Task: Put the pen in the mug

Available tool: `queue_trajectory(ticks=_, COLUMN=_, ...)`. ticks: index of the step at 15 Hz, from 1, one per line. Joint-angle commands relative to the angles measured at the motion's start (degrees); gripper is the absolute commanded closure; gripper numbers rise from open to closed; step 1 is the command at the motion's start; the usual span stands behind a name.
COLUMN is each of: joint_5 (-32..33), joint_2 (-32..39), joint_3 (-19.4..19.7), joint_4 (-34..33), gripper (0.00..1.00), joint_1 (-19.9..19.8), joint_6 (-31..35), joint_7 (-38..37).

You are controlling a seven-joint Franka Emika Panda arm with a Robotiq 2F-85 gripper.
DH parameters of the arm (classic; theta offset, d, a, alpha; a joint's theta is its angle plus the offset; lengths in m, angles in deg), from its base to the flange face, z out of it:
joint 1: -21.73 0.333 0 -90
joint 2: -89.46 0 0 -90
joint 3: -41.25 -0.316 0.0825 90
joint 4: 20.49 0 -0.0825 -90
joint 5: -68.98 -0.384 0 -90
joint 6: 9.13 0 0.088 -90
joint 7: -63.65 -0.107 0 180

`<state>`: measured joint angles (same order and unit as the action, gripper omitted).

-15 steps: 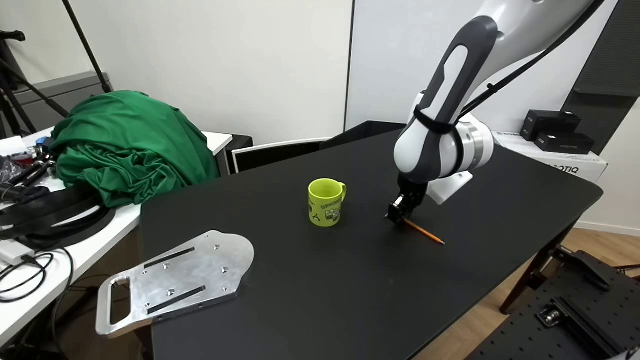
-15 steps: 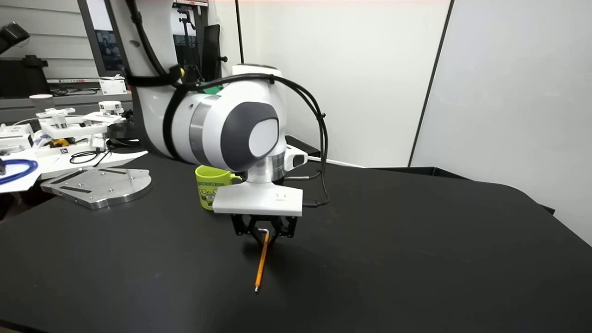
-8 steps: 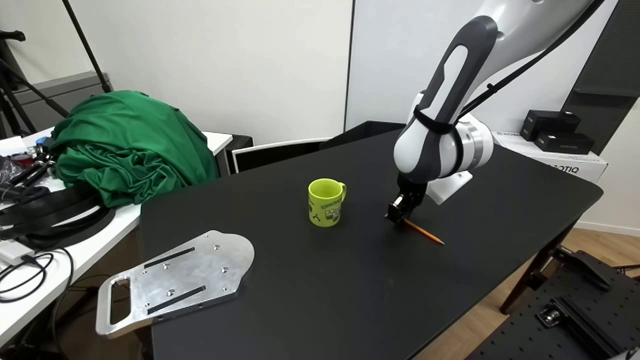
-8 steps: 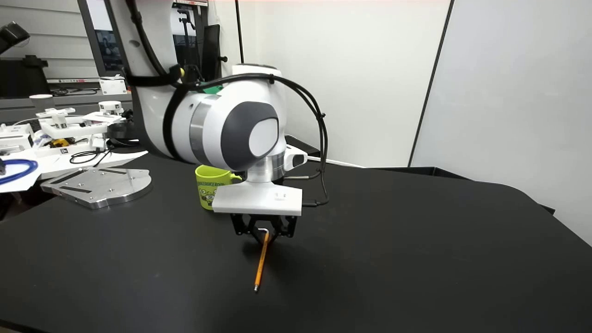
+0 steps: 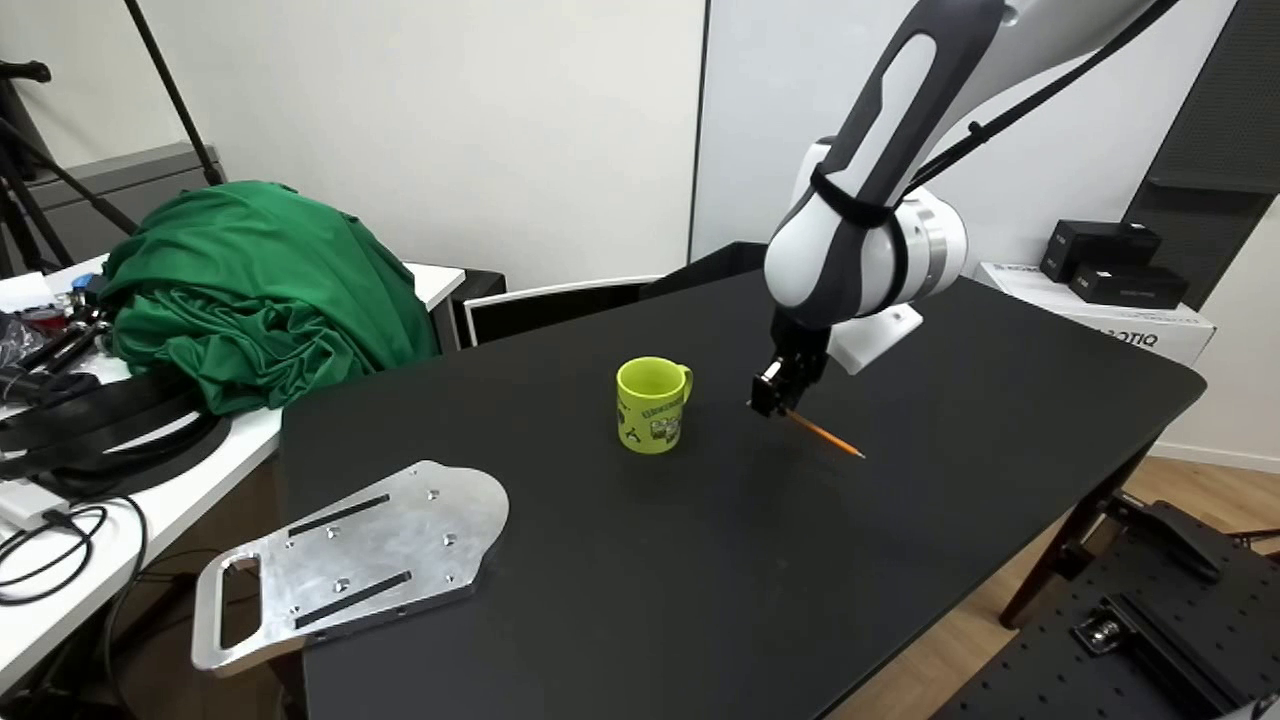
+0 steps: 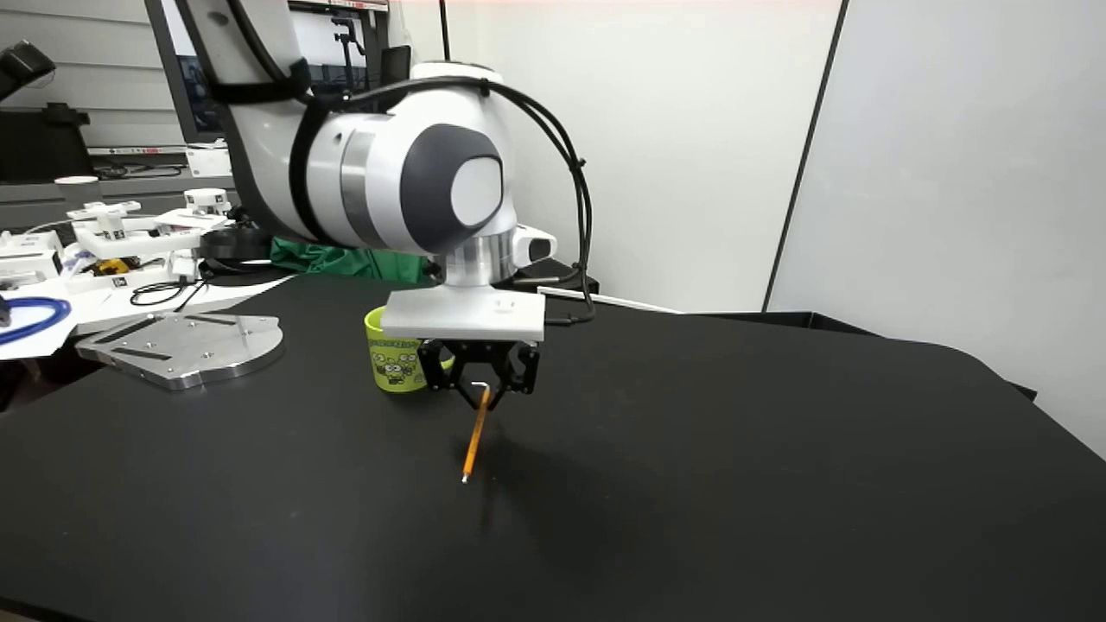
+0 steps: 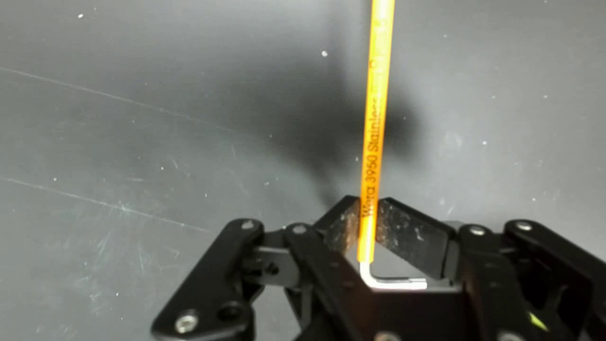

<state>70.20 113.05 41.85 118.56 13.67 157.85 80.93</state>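
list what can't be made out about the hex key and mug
Hex key: far end cut off by the wrist view's top edge; print after "Stainless" too blurred there.
Mug: floor hidden by its near wall in both exterior views; print too small; handle side partly behind the gripper in an exterior view.

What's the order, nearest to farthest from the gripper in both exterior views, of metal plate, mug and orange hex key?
1. Orange hex key: held in the gripper.
2. Mug: left of it in both views.
3. Metal plate: farther left, beyond the mug.
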Motion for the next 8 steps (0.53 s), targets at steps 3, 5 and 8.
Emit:
queue_trajectory(ticks=3, joint_5=1.4, joint_2=-6.6, joint_3=0.5, joint_4=-0.3, gripper=0.96, joint_1=2.4, joint_6=-5.5, joint_7=-3.5)
queue_trajectory(ticks=5, joint_5=0.1, joint_2=-8.8, joint_3=-0.8, joint_4=-0.9, gripper=0.96, joint_1=2.2, joint_6=-8.6, joint_7=-2.5)
queue_trajectory(ticks=8, joint_5=-1.4, joint_2=-11.6, joint_3=-1.7, joint_4=-2.8, gripper=0.96, joint_1=2.6, joint_6=-14.7, joint_7=-2.3)
